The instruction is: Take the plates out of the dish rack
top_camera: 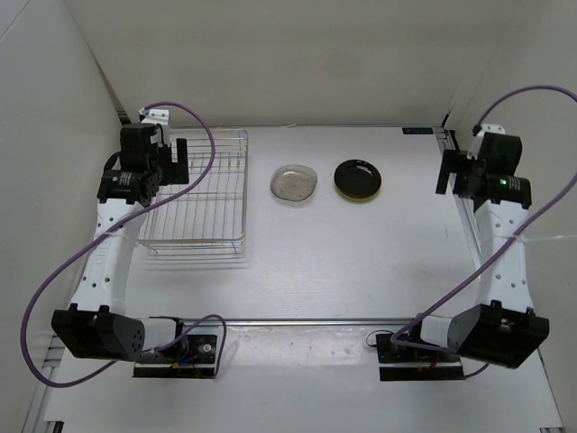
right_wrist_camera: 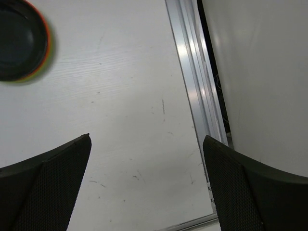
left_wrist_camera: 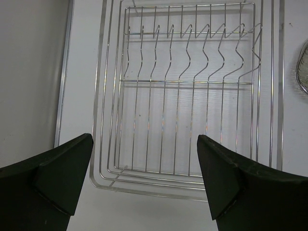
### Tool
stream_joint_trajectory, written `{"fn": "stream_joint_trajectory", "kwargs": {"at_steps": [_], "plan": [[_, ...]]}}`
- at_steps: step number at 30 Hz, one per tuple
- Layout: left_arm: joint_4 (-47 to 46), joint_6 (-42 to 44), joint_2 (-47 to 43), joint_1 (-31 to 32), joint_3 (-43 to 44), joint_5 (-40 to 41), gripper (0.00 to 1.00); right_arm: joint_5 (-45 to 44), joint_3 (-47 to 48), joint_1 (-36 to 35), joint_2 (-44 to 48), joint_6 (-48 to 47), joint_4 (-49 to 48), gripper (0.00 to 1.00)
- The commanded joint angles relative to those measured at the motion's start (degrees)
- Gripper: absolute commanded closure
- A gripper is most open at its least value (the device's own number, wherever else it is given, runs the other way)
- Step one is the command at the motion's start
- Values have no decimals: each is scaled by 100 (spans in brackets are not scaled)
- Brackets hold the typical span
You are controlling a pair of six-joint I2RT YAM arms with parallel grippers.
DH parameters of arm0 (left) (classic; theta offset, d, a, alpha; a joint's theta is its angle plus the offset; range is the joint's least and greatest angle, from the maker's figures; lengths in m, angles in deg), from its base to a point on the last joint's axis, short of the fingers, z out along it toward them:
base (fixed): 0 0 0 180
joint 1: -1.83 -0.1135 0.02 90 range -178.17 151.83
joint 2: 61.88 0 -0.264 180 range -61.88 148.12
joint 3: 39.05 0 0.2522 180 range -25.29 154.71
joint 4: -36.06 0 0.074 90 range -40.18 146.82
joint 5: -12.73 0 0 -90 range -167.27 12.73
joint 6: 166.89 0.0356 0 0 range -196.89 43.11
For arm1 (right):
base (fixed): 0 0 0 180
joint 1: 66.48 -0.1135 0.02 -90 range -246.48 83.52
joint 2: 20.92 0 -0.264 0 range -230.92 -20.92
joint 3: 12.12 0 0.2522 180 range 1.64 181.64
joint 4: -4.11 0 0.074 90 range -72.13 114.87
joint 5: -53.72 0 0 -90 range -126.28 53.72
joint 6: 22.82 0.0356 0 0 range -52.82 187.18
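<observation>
The silver wire dish rack point(top_camera: 244, 185) sits at the left of the table with no plate in it; the left wrist view shows its bare tines and grid point(left_wrist_camera: 185, 82). A clear plate point(top_camera: 295, 183) lies on the table right of the rack, its edge showing in the left wrist view point(left_wrist_camera: 303, 67). A glossy black plate point(top_camera: 358, 179) lies further right, on top of red-orange and lime green rims point(right_wrist_camera: 19, 41). My left gripper point(top_camera: 180, 161) point(left_wrist_camera: 144, 178) hangs open and empty above the rack's left end. My right gripper point(top_camera: 444, 173) point(right_wrist_camera: 147, 178) is open and empty near the table's right edge.
White walls close in the table at the back and both sides. A metal rail point(right_wrist_camera: 195, 72) runs along the right edge under my right gripper. Purple cables point(top_camera: 203, 144) loop over both arms.
</observation>
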State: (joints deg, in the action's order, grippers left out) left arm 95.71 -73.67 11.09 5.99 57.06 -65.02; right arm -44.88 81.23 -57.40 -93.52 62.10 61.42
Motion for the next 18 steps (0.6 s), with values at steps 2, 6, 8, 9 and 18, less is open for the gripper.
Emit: {"fn": "stream_joint_trajectory", "kwargs": {"at_steps": [2, 6, 8, 9, 18], "plan": [[-177, -217, -64, -109, -210, 76, 0, 323, -531, 601, 606, -195, -250, 0], [-229, -270, -116, -170, -324, 76, 0, 640, -638, 902, 870, -125, -251, 0], [-229, -322, -169, -241, -324, 76, 0, 693, -638, 955, 922, -64, -251, 0], [-229, -322, -230, -293, -324, 76, 0, 693, -638, 955, 923, -63, -251, 0], [-229, -375, -292, -522, -263, -197, 0, 895, -638, 955, 923, 192, -251, 0]]}}
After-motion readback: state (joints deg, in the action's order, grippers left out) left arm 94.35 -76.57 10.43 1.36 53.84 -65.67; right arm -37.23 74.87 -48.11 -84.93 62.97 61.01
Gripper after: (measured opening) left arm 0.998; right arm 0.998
